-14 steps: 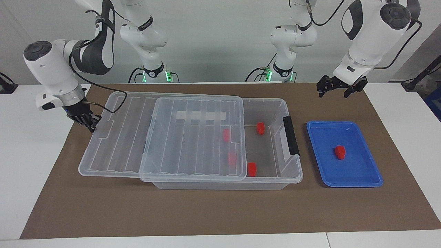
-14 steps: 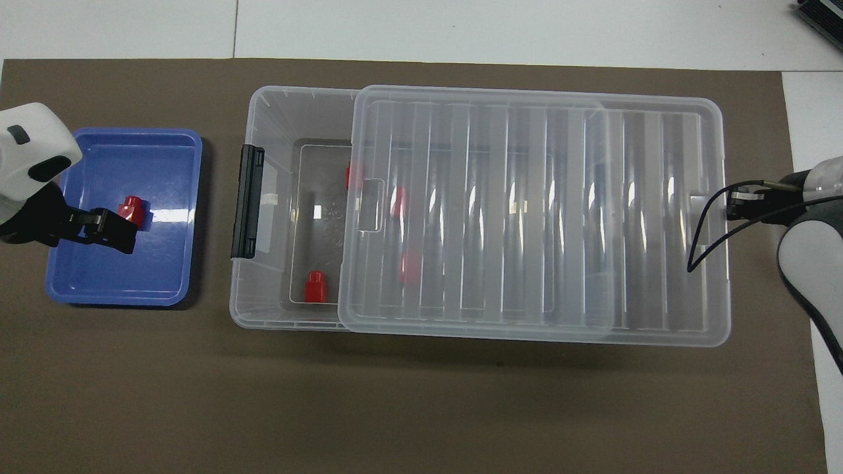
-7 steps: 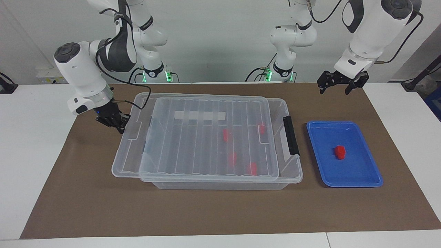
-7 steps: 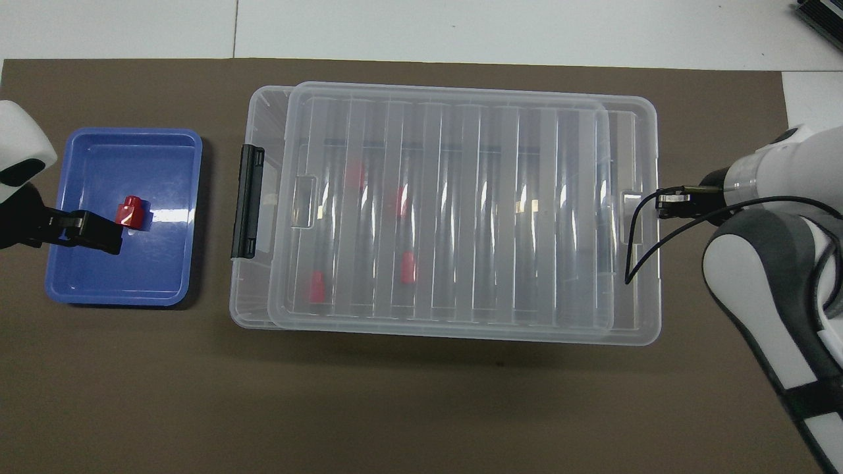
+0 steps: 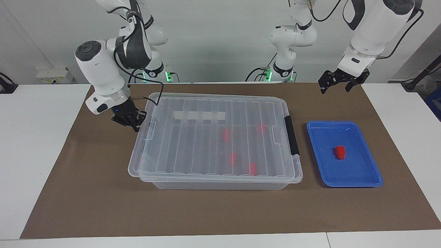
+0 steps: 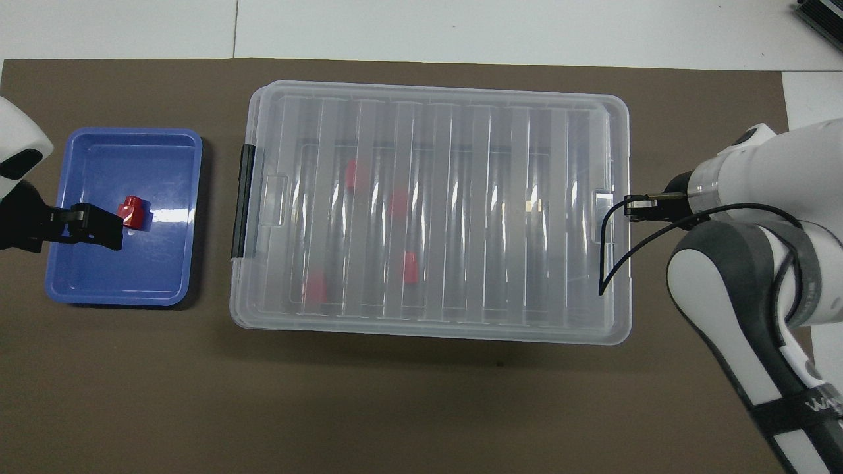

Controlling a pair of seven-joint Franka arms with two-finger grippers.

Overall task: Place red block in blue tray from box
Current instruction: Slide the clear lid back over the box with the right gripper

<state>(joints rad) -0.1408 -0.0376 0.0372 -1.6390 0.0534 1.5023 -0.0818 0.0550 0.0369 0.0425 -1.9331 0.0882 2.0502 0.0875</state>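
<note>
So the lid just got pushed home. The right end effector (image 5: 132, 123), fingers pressed together, sits at the edge of the lid (image 5: 206, 137) at the right arm's end of the desk (image 5: 86, 206). A second ago that lid hung way off that end of the box (image 5: 220, 184); now it's slid across and covers the whole thing, up to the black latch (image 5: 291, 136). I can't tell if the fingertips are pinching the lid's edge tab or just pushing on it.

Four red blocks are under the lid now, blurry through the ribs; the two by the latch were uncovered a second ago.

The red block (image 5: 340, 152) that counts lies in the middle of the blue tray (image 5: 361, 181), same spot as before.

The left end effector (image 5: 339, 83) is spread wide and empty, up over the tray, a bit higher than a second ago.

I'd say the job's basically done, this is just the closing-up bit.
</note>
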